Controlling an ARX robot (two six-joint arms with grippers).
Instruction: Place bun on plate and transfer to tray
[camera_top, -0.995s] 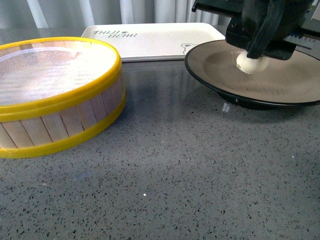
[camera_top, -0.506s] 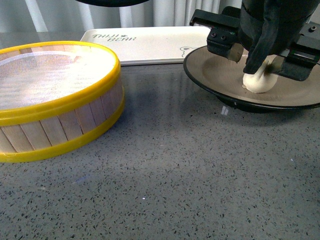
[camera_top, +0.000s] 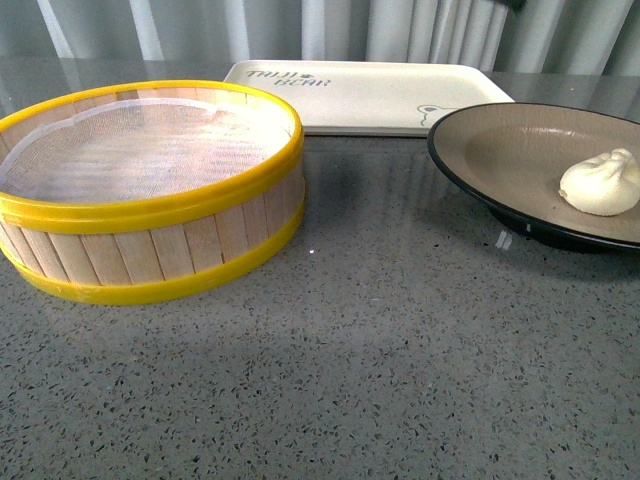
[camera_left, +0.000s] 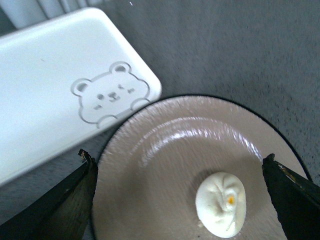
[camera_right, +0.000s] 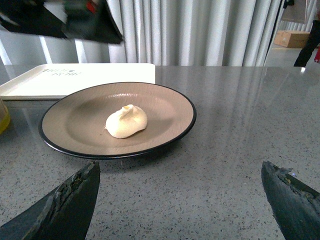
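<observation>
Evidently the drop had just been made. Nearest on the grey countertop (camera_top: 380, 350), to the left of the plate (camera_top: 500, 150), the yellow-rimmed steamer basket (camera_top: 150, 250) showed only its white cloth lining. Half a second earlier a gripper had been low over the plate, around the bun (camera_top: 600, 183); now the front view showed only part of a gripper, at its top edge, and the bun lay free on the plate's beige inside with its pleated top up. So the first half of the task looked done, with the carry to the tray (camera_top: 380, 95) beyond the plate left to do. From above the plate, the left gripper (camera_left: 178, 162) was spread wide and empty, and the right gripper (camera_right: 180, 167), on the plate's other side, was also spread and empty. The front view cut off the plate's right edge. Whether its rim touched the tray's bear-printed corner could not be told, and the tray's lettering was too small to read.
</observation>
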